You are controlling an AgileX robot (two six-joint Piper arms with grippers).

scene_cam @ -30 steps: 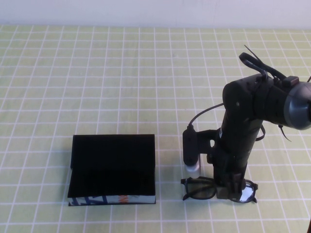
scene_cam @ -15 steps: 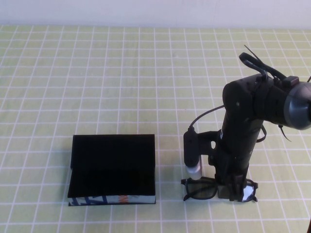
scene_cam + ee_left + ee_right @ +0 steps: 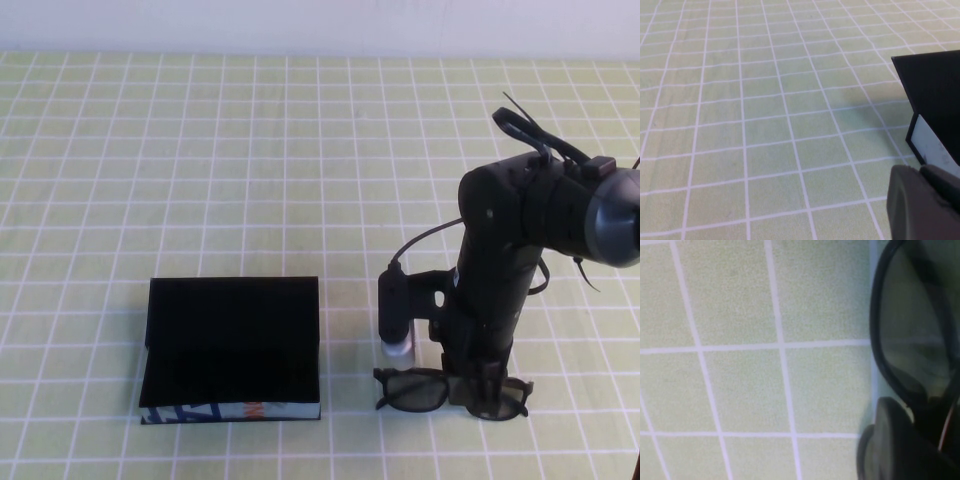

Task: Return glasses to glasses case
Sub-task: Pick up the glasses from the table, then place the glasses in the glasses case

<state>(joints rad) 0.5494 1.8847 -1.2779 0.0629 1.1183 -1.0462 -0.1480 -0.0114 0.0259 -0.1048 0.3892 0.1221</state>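
The glasses (image 3: pixel 412 390) lie flat near the table's front edge, to the right of the glasses case (image 3: pixel 230 345). The case is open, with its black lining up and its patterned front edge toward me. My right gripper (image 3: pixel 482 392) points straight down and is closing on the glasses near the bridge and right lens. In the right wrist view a dark lens rim (image 3: pixel 910 340) sits right against my right gripper (image 3: pixel 920 440). My left gripper (image 3: pixel 935 200) is shut, empty and well above the cloth beside a corner of the case (image 3: pixel 935 95). It is outside the high view.
A yellow-green cloth with a white grid (image 3: pixel 200 150) covers the whole table. The right arm's cable and camera housing (image 3: pixel 393 310) hang just left of the gripper, between it and the case.
My right gripper has sunk a little onto the glasses. The bright glint on the right lens is gone. The case has not moved.
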